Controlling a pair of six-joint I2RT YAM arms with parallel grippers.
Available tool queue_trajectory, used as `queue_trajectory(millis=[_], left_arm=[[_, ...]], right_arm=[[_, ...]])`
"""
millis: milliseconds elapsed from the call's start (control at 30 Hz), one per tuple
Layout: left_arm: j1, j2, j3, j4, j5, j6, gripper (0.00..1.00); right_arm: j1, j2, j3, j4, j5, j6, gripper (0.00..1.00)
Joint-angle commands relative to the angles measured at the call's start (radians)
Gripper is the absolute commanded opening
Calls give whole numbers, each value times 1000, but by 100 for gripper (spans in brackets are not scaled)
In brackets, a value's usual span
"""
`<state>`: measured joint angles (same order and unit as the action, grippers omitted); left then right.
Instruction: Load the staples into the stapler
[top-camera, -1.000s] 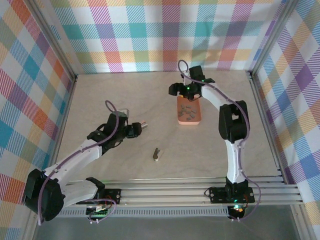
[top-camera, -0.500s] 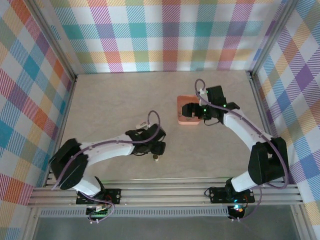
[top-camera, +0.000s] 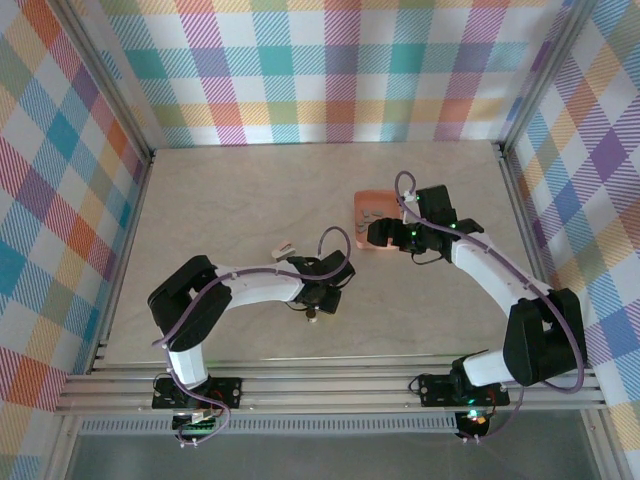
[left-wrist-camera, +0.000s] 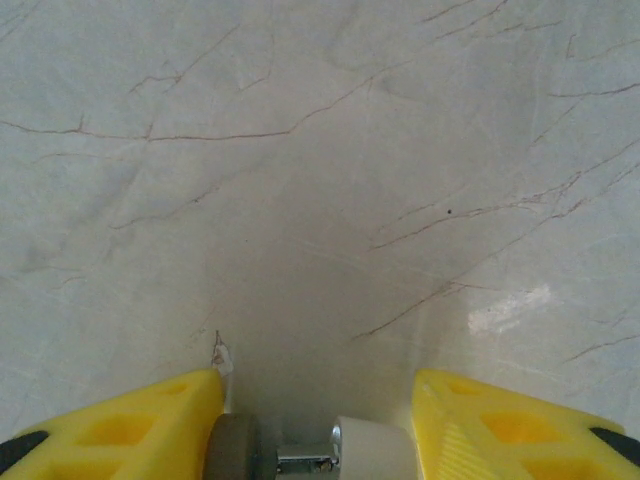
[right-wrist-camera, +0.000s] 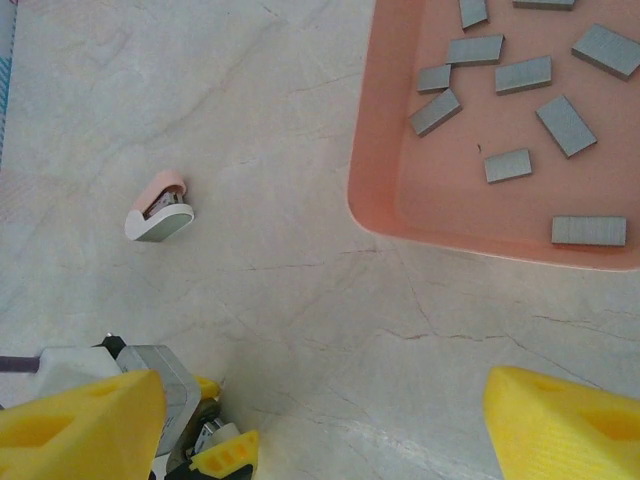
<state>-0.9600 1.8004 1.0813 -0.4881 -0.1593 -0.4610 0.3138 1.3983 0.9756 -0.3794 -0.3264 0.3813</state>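
The stapler (left-wrist-camera: 375, 450) lies crosswise between my left gripper's (left-wrist-camera: 318, 440) yellow fingers, its grey end against the left finger and its pale end against the right one. From above, that gripper (top-camera: 318, 304) sits on the stapler (top-camera: 315, 314) at the table's middle front. The staples (right-wrist-camera: 508, 165) lie as several grey strips scattered in the salmon tray (right-wrist-camera: 400, 190). My right gripper (right-wrist-camera: 320, 420) hangs open and wide over bare table just short of the tray's near corner, holding nothing. It hovers by the tray (top-camera: 366, 203) in the top view.
A white-and-pink mini stapler (right-wrist-camera: 158, 212) lies on the table left of the tray, and from above this mini stapler (top-camera: 284, 248) is just behind the left arm. Checked walls enclose the table on three sides.
The left arm swung right across the table to the stapler and its jaws narrowed round it. The right gripper drew back from over the tray toward its near end.
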Motion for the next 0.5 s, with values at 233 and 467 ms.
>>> queue_trajectory(millis=[233,467], left_arm=[[-9,-102,-7,-79,24,-42,40],[-10,-130,-47,-50,-11,-81,33]], right_arm=[[5,-15,-41,69,-48,44,82],[18,-31,-72,95,-42,57,81]])
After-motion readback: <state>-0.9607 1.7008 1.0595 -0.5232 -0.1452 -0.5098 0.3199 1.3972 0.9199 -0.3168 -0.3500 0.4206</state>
